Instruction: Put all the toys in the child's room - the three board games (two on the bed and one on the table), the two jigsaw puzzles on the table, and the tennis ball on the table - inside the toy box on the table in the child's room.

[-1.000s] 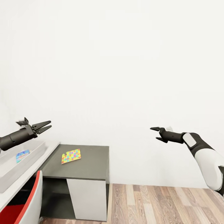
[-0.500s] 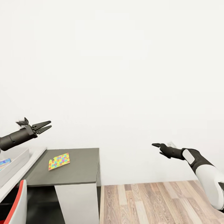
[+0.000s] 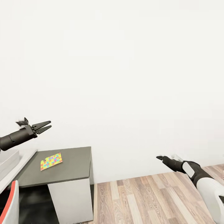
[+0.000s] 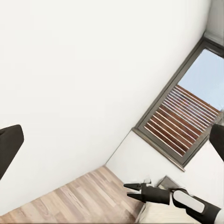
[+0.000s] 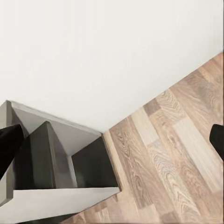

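Note:
One jigsaw puzzle (image 3: 51, 161), a thin multicoloured square, lies flat on the lower dark-grey section of the table (image 3: 73, 169). A corner of the light-grey toy box (image 3: 7, 161) shows at the left edge, on the pale table top. My left gripper (image 3: 48, 125) hangs open and empty in the air, above and left of the puzzle. My right gripper (image 3: 159, 158) is open and empty, low over the wooden floor, well right of the table; it shows too in the left wrist view. The table's end panel (image 5: 51, 154) is in the right wrist view.
A red-and-white chair (image 3: 8, 203) stands at the bottom left, tucked by the table. Wooden floor (image 3: 140, 199) stretches to the right along a bare white wall. A window with slatted blinds (image 4: 184, 123) is in the left wrist view.
The head view has swung right, so the table, puzzle and toy box slid left in the picture. My right arm has dropped lower toward the floor. The left gripper holds its pose.

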Controlling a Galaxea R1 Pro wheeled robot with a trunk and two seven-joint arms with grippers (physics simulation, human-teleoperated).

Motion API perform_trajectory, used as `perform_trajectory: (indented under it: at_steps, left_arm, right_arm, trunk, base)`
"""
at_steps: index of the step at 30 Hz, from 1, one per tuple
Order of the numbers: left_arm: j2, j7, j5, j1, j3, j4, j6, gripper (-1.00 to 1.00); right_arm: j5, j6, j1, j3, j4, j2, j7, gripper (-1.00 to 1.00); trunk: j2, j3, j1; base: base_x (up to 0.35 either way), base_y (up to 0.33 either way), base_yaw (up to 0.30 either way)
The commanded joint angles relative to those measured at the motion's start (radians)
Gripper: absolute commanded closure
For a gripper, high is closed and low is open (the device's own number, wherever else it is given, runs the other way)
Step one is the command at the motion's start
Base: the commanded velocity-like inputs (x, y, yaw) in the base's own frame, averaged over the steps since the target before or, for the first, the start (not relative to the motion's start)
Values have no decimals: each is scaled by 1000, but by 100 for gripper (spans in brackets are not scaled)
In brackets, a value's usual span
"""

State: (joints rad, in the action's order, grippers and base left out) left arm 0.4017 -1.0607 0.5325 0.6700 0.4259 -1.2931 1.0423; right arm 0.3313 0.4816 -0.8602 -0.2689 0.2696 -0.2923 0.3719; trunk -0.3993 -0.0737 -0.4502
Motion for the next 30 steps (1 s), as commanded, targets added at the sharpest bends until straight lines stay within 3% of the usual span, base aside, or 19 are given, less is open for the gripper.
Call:
perform_trajectory:
  at_steps: [1,10,15,19,23,27,30]
  left_arm:
    - [0,-4,-2,0,1,0,4,-100]
    - [0,-4,-2,0,2,0,4,-100]
    - [0,-4,-1,-1,2,-5,4,-100]
    - [-1,-5,-1,-1,2,-8,4,-100]
    - [-10,-4,-3,-1,-2,-12,3,-100]
    - [-11,-3,-4,-1,-2,-16,3,-100]
    - [-11,-3,-3,-1,-2,-16,2,-100]
  right_arm:
    - [3,-4,9,-6,1,0,-6,-100]
    - [8,-36,62,-6,2,3,-23,-100]
    - [-4,-54,77,-5,7,15,-109,-100]
    - [-23,-57,80,-4,6,44,-238,-100]
    - [-36,-53,81,7,15,112,-359,-100]
    - [-34,-56,81,40,22,150,-404,-100]
    - [-30,-59,81,48,24,157,-411,-100]
  trunk:
    - [-1,0,0]
    - [-1,0,0]
    - [-1,0,0]
    - [-1,0,0]
    - [-1,0,0]
    - [-1,0,0]
    - [-1,1,0]
  base:
    - [-284,0,-40]
    - [-87,0,-10]
    - [-6,0,-1]
    - [-1,0,0]
    - [0,0,0]
    - [0,0,0]
    - [0,0,-15]
